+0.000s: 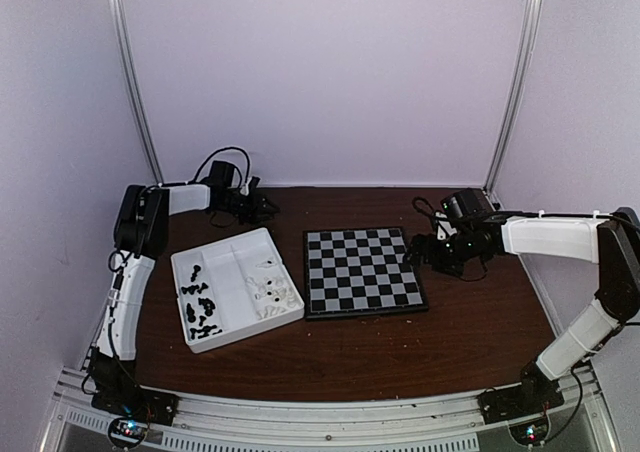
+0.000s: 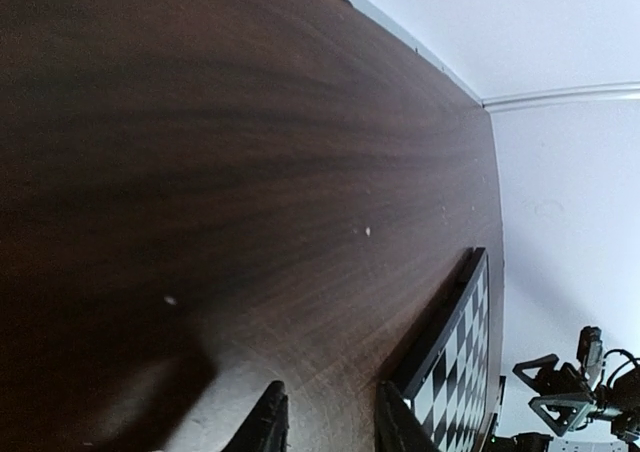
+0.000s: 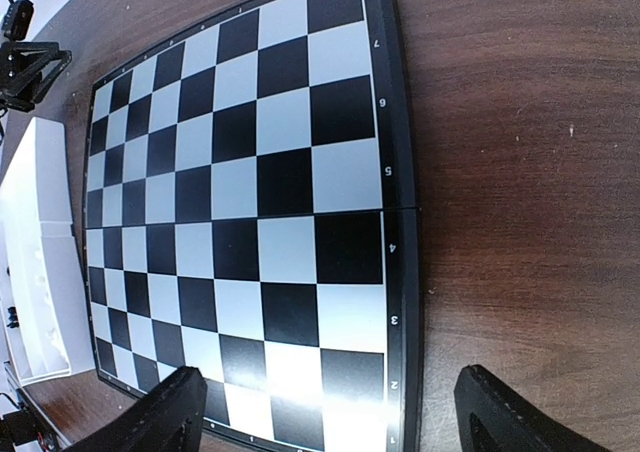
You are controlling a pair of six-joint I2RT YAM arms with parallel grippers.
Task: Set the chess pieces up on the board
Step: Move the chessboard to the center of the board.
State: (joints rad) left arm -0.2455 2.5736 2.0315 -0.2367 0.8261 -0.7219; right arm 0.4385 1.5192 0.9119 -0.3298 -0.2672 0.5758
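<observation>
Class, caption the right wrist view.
Open right claw hovers at the edge of the bare board, above a dark table.

White digits run along the black right rim of the board point(image 3: 398, 212), seen from the right wrist: 8 at the far end, then 7, 6, 5, 4, 3, 2, and 1 at the near end. Small characters on its far rim are too blurred to read.

From above, the pieces point(image 1: 203, 307) in the tray point(image 1: 228, 244) are too small to tell apart. The wrist view's lower edge cuts off my right fingers.
</observation>
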